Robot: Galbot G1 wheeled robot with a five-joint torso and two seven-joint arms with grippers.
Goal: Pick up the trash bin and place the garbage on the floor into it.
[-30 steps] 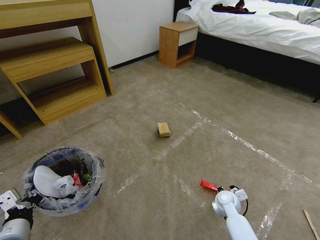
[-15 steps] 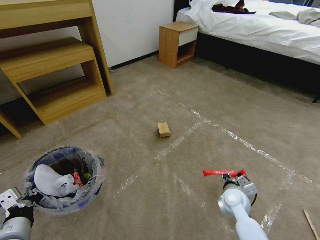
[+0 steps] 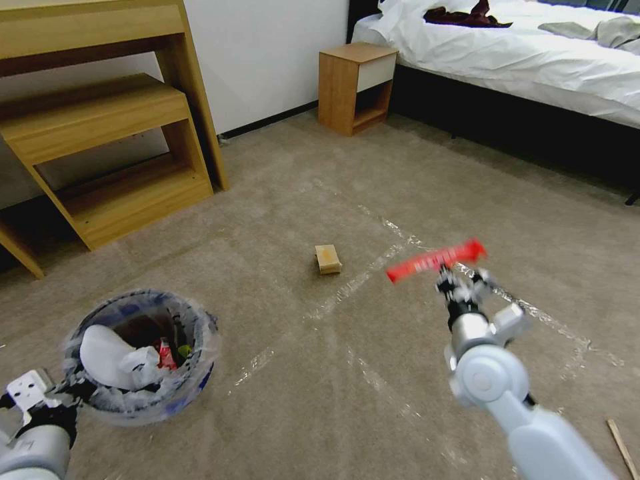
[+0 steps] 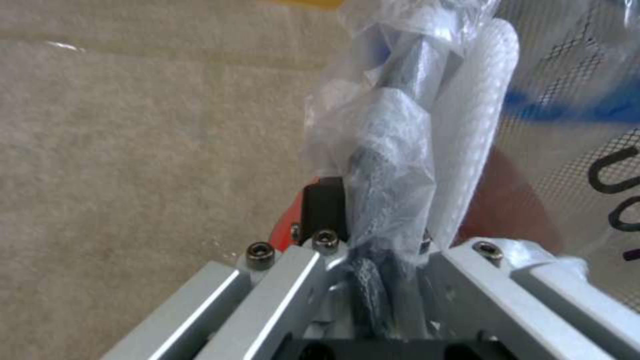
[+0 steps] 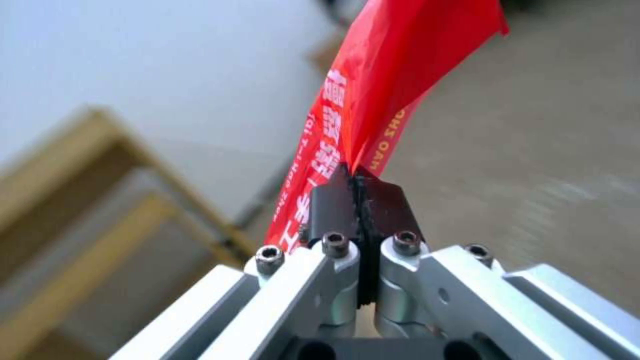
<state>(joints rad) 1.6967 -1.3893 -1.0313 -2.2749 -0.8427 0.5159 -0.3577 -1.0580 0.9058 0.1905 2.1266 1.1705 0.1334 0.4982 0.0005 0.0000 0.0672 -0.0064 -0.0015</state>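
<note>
The blue trash bin (image 3: 143,357), lined with a crinkled clear bag, hangs at the lower left with white paper and red scraps inside. My left gripper (image 3: 63,393) is shut on its near rim; the left wrist view shows the bagged rim (image 4: 393,165) clamped between the pads. My right gripper (image 3: 448,279) is raised over the floor (image 3: 300,200) right of centre, shut on a long red wrapper (image 3: 437,260) that sticks out sideways; the wrapper (image 5: 373,95) rises from the closed pads in the right wrist view. A small tan box (image 3: 327,259) lies on the carpet.
A thin stick (image 3: 623,448) lies at the lower right edge. Clear tape strips (image 3: 493,290) cross the carpet. A wooden desk frame (image 3: 113,133) stands at the left, a nightstand (image 3: 353,85) by the wall, and a bed (image 3: 533,60) at the back right.
My right gripper lifted the red wrapper off the carpet and raised it up and forward. The bin in my left gripper shifted slightly to the right.
</note>
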